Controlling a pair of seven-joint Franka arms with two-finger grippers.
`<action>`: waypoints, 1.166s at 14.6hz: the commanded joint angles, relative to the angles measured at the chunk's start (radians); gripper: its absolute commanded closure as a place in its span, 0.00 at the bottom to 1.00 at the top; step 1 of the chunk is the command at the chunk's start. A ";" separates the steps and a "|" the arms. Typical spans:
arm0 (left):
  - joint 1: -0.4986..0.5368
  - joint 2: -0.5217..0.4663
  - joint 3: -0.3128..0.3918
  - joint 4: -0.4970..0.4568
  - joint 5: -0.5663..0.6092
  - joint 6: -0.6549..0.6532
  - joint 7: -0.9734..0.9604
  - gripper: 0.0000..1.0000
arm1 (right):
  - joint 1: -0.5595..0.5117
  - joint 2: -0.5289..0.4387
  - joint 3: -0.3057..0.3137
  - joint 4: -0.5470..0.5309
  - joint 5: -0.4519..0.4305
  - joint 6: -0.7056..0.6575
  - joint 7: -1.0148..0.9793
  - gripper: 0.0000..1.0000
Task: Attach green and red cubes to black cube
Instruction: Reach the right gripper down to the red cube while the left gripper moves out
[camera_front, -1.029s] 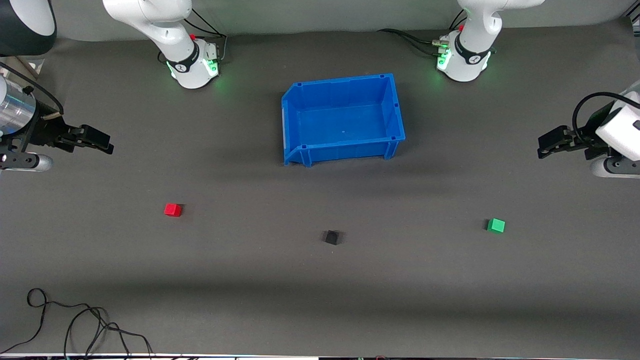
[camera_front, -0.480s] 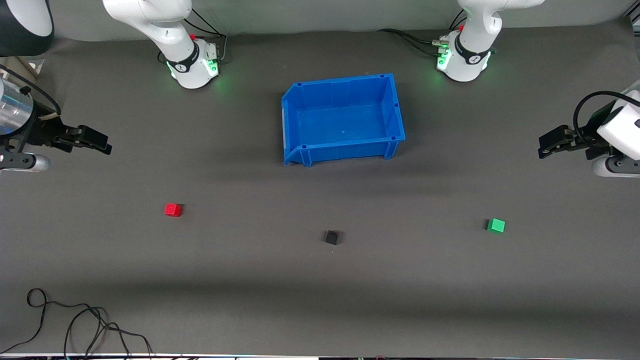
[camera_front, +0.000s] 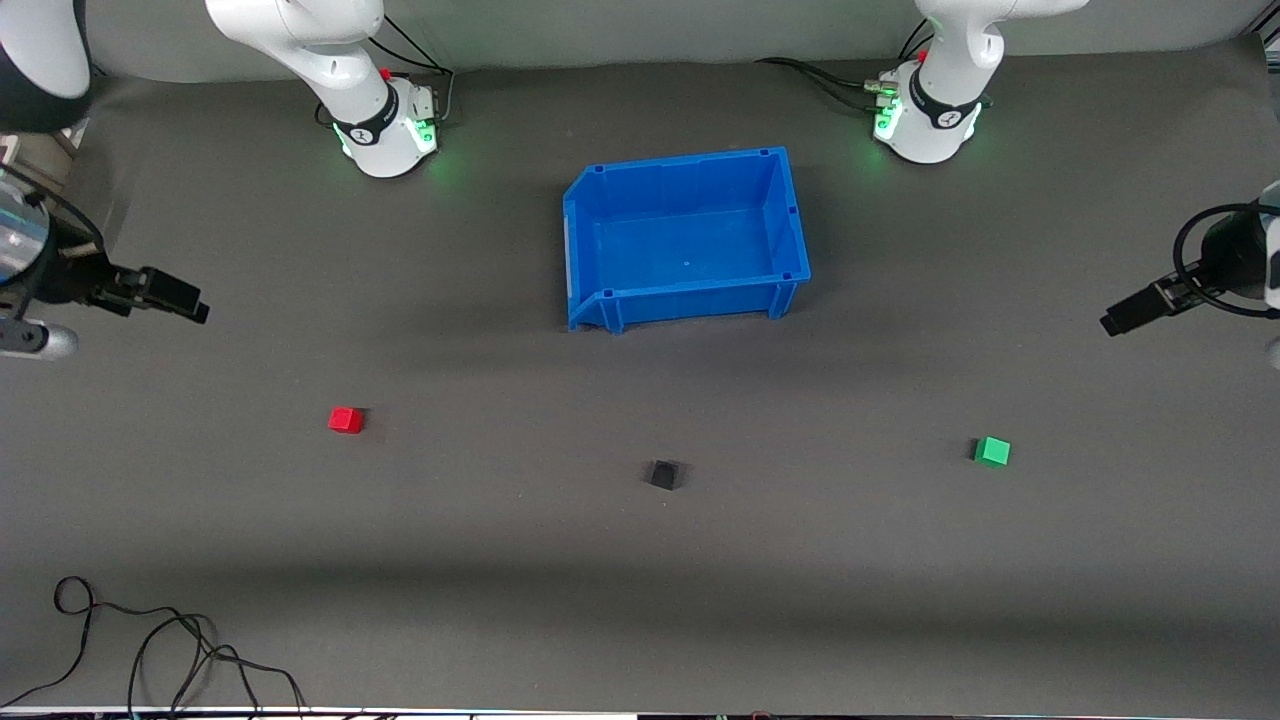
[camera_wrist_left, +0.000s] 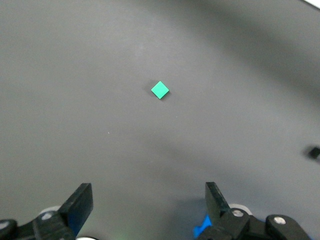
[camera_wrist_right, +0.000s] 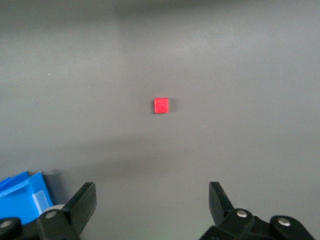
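Both arms are up over the ends of the bench, nothing held. The left claw (camera_front: 1118, 322) hangs over its own end, fingers (camera_wrist_left: 80, 205) spread wide, the green cube (camera_front: 993, 451) lying apart on the mat. The right claw (camera_front: 190, 307) is over the other end, gaping too, above the red cube (camera_front: 345, 420). Between them sits the black cube (camera_front: 663, 474), nearer the camera than the blue bin (camera_front: 598, 300), touching neither.

- The black cube (camera_front: 662, 474) is set on the bench (camera_front: 500, 560), nearer the front camera than the bin (camera_front: 686, 238).
- The red cube (camera_front: 345, 419) is placed toward the right arm's end, the green cube (camera_front: 992, 451) toward the left arm's end.
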 joint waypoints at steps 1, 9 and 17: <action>0.047 0.018 0.000 0.025 -0.089 0.004 -0.219 0.00 | -0.004 0.072 -0.004 -0.043 0.022 0.116 -0.022 0.00; 0.181 0.067 0.000 0.027 -0.270 0.036 -0.637 0.00 | -0.001 0.285 -0.004 -0.180 0.022 0.487 -0.022 0.00; 0.238 0.233 -0.001 0.019 -0.384 0.076 -0.674 0.00 | 0.001 0.446 -0.004 -0.249 0.022 0.710 -0.021 0.00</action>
